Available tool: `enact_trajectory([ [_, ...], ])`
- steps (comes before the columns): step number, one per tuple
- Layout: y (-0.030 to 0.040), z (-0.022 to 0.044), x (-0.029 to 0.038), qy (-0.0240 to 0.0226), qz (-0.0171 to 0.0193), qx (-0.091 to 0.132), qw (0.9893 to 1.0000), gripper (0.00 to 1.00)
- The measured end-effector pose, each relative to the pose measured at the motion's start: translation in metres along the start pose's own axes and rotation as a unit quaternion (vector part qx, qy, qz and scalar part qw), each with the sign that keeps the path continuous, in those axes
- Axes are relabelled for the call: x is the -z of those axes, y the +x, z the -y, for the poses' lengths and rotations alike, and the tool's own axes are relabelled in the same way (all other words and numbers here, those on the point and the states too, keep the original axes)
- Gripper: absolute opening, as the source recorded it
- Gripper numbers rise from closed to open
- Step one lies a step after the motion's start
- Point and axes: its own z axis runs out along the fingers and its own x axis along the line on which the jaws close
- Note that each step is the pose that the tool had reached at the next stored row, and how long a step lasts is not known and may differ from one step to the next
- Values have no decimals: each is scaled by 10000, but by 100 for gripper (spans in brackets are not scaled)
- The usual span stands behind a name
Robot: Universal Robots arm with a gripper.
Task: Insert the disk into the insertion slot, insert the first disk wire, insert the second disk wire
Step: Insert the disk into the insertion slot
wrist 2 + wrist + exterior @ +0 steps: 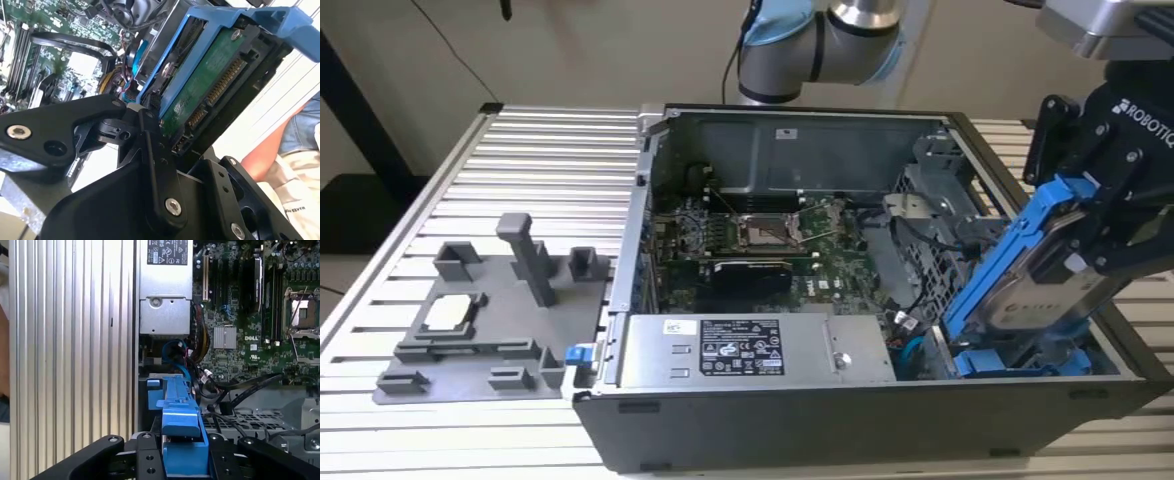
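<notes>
My gripper [1091,248] is shut on the disk [1034,290], a silver drive in a bright blue frame. It holds the disk steeply tilted over the open computer case, at the exterior view's right. The disk's lower end reaches down to the insertion slot [977,345] in the grey perforated cage [260,421]. In the second wrist view the disk's green circuit side [212,92] and connector pins face the camera between the black fingers [152,150]. In the first wrist view the blue frame [181,432] sits edge-on in the gripper [182,452]. Loose black cables [235,390] lie beside the cage.
Another blue-framed drive [1021,362] sits low in the case beneath the disk. The big grey box with the sticker [740,350] fills the case's front, the motherboard [761,235] behind it. A grey pegged fixture [480,300] stands on the slatted table. A person's arm [272,150] is nearby.
</notes>
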Motion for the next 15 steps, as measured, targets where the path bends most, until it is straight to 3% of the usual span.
enact_trajectory([
  [15, -15, 83, -164, 0, 6, 0, 10000, 33],
])
